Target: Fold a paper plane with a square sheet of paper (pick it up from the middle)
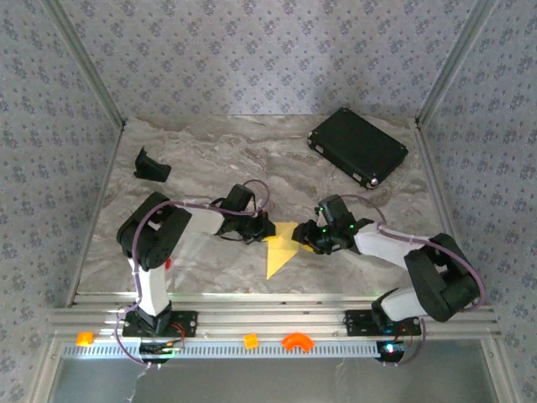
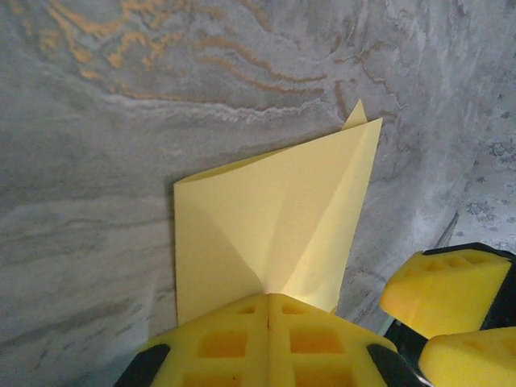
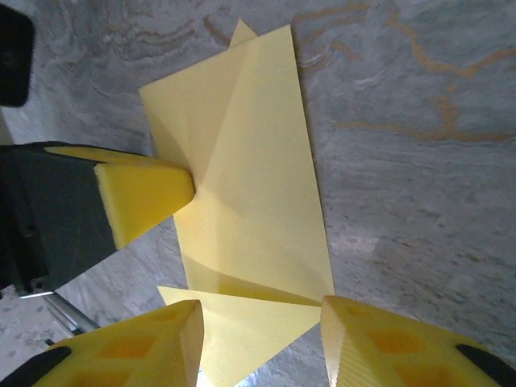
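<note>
Right wrist: well apart from the black case point(image 1: 358, 147), the square sheet of paper point(image 3: 250, 161) is pinned by the closed left pincer point(image 2: 268, 302), and should be creased slowly by the parted right pincer point(image 3: 260, 310).

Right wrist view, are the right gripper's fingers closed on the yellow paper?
No, the right gripper has its fingers wide apart, the yellow paper lying between them.

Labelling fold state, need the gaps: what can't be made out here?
- Left wrist: near edge of the paper, hidden under the shut left gripper.
- Right wrist: its near corner, cut off by the bottom edge between fingers of the right gripper.
- Top: creases, and finger contact with it, too small to read.
</note>
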Motion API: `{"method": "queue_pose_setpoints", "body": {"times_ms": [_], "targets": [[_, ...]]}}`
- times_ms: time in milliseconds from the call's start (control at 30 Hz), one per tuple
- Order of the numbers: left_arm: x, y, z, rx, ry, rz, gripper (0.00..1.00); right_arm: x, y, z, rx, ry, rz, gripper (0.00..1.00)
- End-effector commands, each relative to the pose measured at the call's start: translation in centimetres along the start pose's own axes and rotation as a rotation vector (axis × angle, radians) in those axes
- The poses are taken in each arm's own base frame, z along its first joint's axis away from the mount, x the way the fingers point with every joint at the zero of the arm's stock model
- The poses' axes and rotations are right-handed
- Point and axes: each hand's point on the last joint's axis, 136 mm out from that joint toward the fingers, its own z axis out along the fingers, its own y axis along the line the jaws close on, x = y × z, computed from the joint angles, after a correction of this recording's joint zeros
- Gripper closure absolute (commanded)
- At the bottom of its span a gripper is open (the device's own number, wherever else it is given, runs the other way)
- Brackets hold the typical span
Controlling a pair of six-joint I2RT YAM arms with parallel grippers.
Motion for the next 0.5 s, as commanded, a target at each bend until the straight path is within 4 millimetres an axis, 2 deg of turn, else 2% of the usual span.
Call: {"method": "queue_pose_setpoints", "body": {"times_ms": [0, 200, 467], "targets": [[0.92, 0.78, -0.29, -0.044, 0.012, -0.025, 1.0, 0.95, -0.53, 0.77, 0.078, 0.044, -0.032, 0.56], [0.94, 0.84, -0.21, -0.029, 0.004, -0.041, 1.0, 1.85, -1.37, 1.65, 0.161, 0.064, -0.042, 0.55], [0.89, 0.89, -0.19, -0.032, 0.002, -0.044, 1.0, 1.68, -0.94, 1.04, 0.199, 0.033, -0.071, 0.54]]}}
